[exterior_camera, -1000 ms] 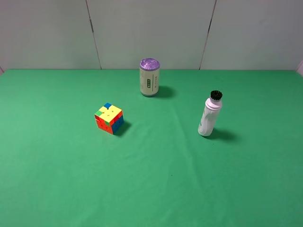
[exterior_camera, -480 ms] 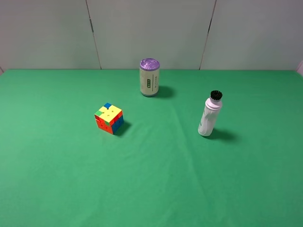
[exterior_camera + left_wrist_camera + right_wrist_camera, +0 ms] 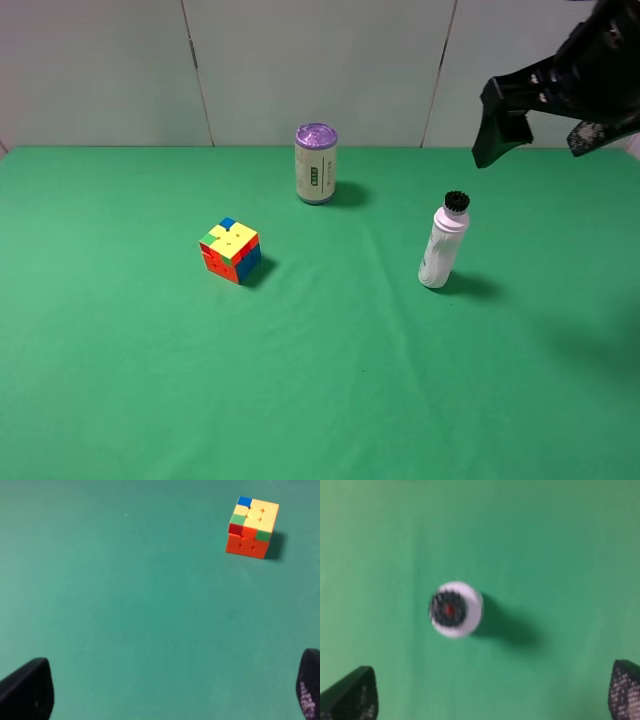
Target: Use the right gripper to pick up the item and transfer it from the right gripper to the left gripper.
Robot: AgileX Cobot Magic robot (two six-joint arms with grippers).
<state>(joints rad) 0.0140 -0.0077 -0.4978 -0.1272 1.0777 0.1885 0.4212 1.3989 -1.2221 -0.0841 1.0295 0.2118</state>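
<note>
A white bottle with a black bristly cap (image 3: 442, 246) stands upright on the green cloth at the right. The right wrist view shows it from above (image 3: 455, 609), blurred. My right gripper (image 3: 543, 135) is open and empty, high above, to the right and slightly in front of the bottle; its fingertips frame the right wrist view (image 3: 487, 695). A multicoloured puzzle cube (image 3: 231, 250) sits left of centre and also shows in the left wrist view (image 3: 252, 527). My left gripper (image 3: 167, 692) is open and empty over bare cloth, well short of the cube; it is out of the exterior view.
A cream can with a purple lid (image 3: 316, 163) stands upright at the back centre. The green cloth (image 3: 330, 380) covers the whole table, and a pale panelled wall (image 3: 320, 60) rises behind it.
My right arm has come into the exterior view at the top right, above the bottle. The bottle, cube and can have not moved.
</note>
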